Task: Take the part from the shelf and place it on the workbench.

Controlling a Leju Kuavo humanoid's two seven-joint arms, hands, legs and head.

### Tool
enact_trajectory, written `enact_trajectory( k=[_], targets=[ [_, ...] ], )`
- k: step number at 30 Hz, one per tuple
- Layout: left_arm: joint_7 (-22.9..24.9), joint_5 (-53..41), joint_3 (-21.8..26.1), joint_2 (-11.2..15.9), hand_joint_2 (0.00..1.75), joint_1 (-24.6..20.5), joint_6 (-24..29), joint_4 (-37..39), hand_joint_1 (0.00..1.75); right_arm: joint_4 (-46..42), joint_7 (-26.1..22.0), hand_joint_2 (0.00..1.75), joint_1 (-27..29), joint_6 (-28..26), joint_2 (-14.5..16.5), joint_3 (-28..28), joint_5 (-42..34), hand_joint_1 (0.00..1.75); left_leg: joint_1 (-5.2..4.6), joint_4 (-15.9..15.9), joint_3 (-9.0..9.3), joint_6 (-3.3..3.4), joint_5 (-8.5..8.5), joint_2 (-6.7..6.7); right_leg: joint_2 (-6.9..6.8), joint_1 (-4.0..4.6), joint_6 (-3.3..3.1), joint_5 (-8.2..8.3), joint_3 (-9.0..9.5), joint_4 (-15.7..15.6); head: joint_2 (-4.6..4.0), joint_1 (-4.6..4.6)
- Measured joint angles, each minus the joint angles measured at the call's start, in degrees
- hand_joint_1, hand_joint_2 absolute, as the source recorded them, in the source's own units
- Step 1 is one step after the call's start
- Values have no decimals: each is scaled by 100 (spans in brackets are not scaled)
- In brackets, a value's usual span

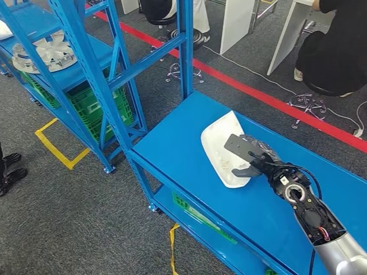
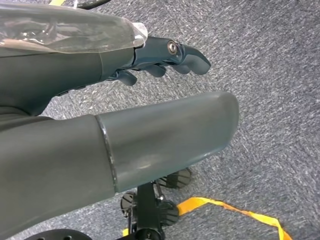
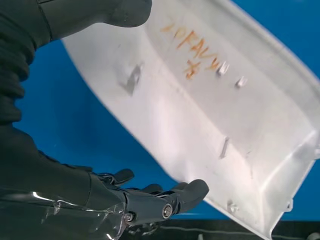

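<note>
The white moulded part point(image 1: 219, 146) lies on the blue shelf point(image 1: 182, 154), hollow side up. Orange writing marks the inside of the part point(image 3: 226, 100) in the right wrist view. My right hand point(image 1: 249, 159) hovers over the part's near end. Its thumb point(image 3: 124, 12) and fingers point(image 3: 181, 194) are spread on either side of that end, with no firm grip showing. My left hand point(image 2: 124, 105) hangs over the grey carpet with its fingers point(image 2: 181, 55) stretched out and nothing in them.
A blue shelf rack point(image 1: 86, 63) stands at the left, holding more white parts point(image 1: 47, 51) above a green crate point(image 1: 93, 109). Yellow tape point(image 1: 56, 150) and a red line point(image 1: 268, 98) mark the carpet. Seated people point(image 1: 333, 51) and a person's shoes point(image 1: 9, 172) are nearby.
</note>
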Motion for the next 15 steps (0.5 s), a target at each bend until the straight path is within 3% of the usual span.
enact_trajectory(
  k=[15],
  targets=[
    [-2, 11, -28, 12, 0, -8, -5, 0, 0, -81, -426, 175, -34, 354, -26, -286, 401, 0, 0, -1, -1, 0, 0, 0, -1, 1, 0, 0, 2, 0, 0, 0]
  ],
)
